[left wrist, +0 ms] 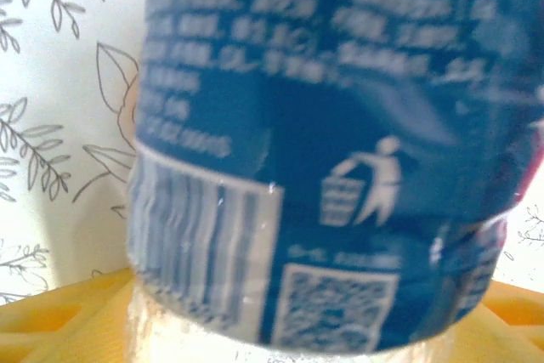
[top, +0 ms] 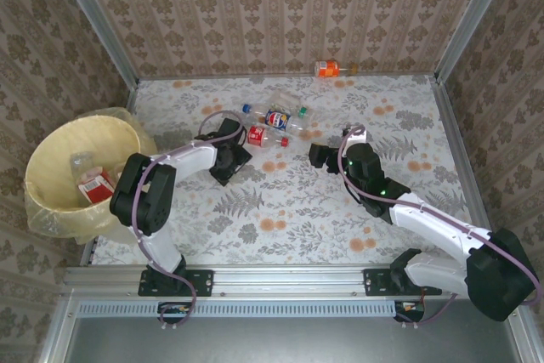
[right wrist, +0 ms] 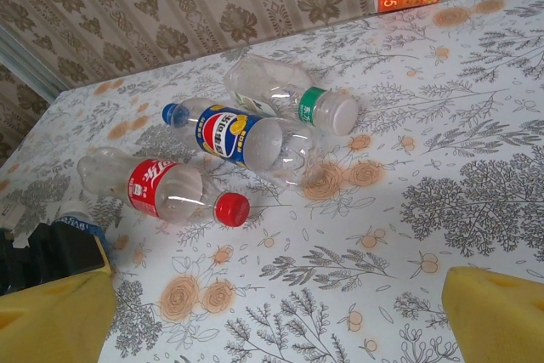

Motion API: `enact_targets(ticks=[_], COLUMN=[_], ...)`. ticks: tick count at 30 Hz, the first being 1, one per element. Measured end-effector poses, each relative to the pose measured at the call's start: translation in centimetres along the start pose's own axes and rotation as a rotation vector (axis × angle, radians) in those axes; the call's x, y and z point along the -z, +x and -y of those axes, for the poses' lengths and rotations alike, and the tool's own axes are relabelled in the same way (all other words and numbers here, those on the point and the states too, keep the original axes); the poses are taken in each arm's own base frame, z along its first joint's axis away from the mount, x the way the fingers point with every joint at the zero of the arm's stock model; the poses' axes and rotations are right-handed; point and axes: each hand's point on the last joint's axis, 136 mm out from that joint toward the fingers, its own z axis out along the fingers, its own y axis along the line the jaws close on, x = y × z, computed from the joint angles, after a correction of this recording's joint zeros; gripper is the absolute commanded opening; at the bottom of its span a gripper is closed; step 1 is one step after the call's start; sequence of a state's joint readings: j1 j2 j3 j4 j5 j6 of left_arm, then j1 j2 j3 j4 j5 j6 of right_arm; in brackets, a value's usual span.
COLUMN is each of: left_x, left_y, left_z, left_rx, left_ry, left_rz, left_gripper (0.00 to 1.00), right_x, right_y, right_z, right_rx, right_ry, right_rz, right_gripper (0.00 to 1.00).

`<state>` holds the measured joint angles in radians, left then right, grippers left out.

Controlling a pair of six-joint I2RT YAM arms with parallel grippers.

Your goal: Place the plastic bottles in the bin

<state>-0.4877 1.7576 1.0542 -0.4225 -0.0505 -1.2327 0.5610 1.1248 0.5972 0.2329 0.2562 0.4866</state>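
A blue-labelled plastic bottle (left wrist: 323,150) lies between the yellow fingers (left wrist: 51,316) of my left gripper (left wrist: 285,329), which sits low on the table (top: 228,155). The jaws flank its sides; whether they press it I cannot tell. Just beyond lie a red-labelled bottle (top: 263,135), a blue, red and yellow one (top: 276,118) and a green-capped one (top: 293,110). An orange-labelled bottle (top: 330,68) rests against the back wall. The pale yellow bin (top: 51,155) stands at the left with a red-labelled bottle (top: 95,186) inside. My right gripper (top: 319,156) is open, with nothing between its fingers (right wrist: 497,312).
The flowered tablecloth (top: 280,210) is bare between the two arms and the front rail. Patterned walls (top: 280,14) close the back and both sides. The bin hangs off the table's left edge, beside the left arm's elbow (top: 140,189).
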Motion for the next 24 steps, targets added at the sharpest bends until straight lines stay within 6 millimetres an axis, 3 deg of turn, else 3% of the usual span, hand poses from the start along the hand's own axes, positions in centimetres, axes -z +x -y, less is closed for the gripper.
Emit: enact_targets(ticks=[13,17,24], left_x=[-0.4,-0.2,2.3], left_y=[-0.9,-1.2,-2.2], left_z=[-0.1,0.2,0.8], left_rx=[-0.193,-0.267,-0.361], left_ry=[-0.018,-0.006,0.044], left_rz=[0.027,0.043,0.115], left_gripper=[0.60,0.59,0.55], right_x=[0.0,0.0,-0.2], right_y=[0.2,0.1,0.3], right_z=[0.1,0.0,-1.1], right_rx=[-0.007,-0.007,0.008], right_ry=[0.002,-0.004,-0.061], right_rz=[-0.004,-0.003,-0.012], right_gripper=[1.00,1.00,1.00])
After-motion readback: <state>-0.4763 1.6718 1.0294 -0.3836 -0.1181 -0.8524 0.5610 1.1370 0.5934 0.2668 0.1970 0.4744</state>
